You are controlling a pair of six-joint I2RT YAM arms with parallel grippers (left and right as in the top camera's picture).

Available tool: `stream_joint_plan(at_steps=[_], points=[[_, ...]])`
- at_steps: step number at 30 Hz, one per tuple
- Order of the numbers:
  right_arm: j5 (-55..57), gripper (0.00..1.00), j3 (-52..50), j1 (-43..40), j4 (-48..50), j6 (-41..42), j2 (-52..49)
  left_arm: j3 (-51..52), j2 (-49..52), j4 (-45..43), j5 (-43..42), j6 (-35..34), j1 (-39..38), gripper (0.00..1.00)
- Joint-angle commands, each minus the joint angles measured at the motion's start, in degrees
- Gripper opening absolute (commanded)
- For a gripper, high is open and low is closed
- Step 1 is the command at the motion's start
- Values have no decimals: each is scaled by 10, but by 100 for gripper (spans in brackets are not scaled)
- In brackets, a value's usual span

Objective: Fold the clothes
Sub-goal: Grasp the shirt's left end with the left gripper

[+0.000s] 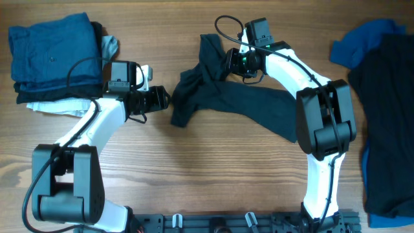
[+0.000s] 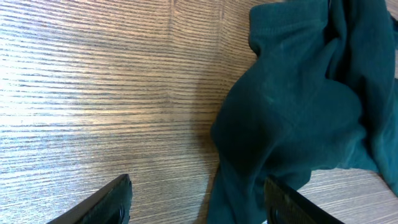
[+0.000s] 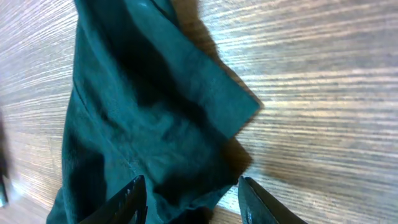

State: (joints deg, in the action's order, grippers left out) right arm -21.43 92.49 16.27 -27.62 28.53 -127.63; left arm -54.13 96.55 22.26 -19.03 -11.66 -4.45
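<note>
Now we see the crumpled, near-black navy short-sleeved cloth shirt lying mid-way across the wooden table, our left gripper part open at its left edge, our right gripper part open over its upper fold.

1. The shirt is plain, near-black navy and unfolded. It lies rumpled mid-table in a long band slanting from upper left down to the right. Its left end is bunched into thick folds, and a hemmed edge lies flat on the wood.
2. A folded stack sits at the far left corner, with mid-blue cloth on top and dark and white layers beneath.
3. A loose heap lies at the right edge, with dark cloth over blue, partly out of view.
</note>
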Motion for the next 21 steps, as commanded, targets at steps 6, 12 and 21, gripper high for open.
stream_joint_plan(at_steps=[6, 12, 21], points=[[-11, 44, -4, 0, 0, 47, -24, -7, 6, 0, -11, 5, 0, 68], [-13, 17, -4, 0, 34, 44, -31, -7, 6, 0, -11, 5, 1, 68], [-7, 64, 3, -23, 61, -49, 0, -8, 6, 80, -42, 5, 1, 70]])
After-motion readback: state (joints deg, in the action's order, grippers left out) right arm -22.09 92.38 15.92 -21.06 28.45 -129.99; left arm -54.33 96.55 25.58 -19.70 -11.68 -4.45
